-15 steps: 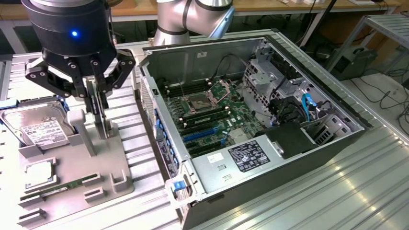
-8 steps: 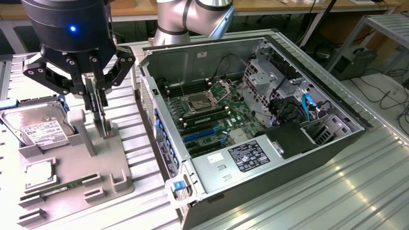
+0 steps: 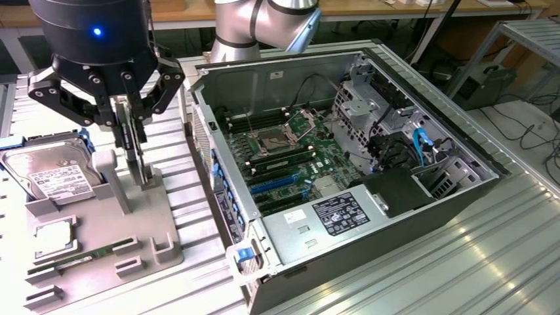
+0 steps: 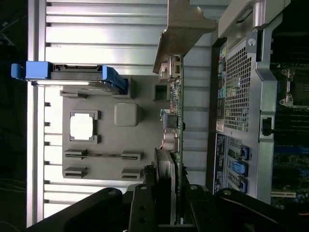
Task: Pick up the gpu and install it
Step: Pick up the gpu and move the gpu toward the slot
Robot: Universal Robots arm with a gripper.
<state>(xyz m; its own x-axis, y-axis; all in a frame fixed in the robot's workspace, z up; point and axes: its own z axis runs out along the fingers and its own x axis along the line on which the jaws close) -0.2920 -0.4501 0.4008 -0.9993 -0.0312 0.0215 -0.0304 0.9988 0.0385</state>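
The gripper (image 3: 130, 141) is seen above the grey fixture tray (image 3: 109, 233) at the exterior view's left. Its jaws are set narrow and clamped on the upper edge of the gpu (image 3: 138, 161), which is held upright and edge-on. The card's lower end is at the tray's slotted post; whether it touches cannot be told. In the wrist view the gpu (image 4: 179, 96) is gripped between the fingers (image 4: 145, 193), its silvery bracket (image 4: 181, 29) at the far end. A hard drive (image 3: 52, 174) and a RAM stick (image 3: 79, 257) are noted on the tray. The open computer case (image 3: 350, 164) lies just beside it on the counter (image 3: 490, 262).
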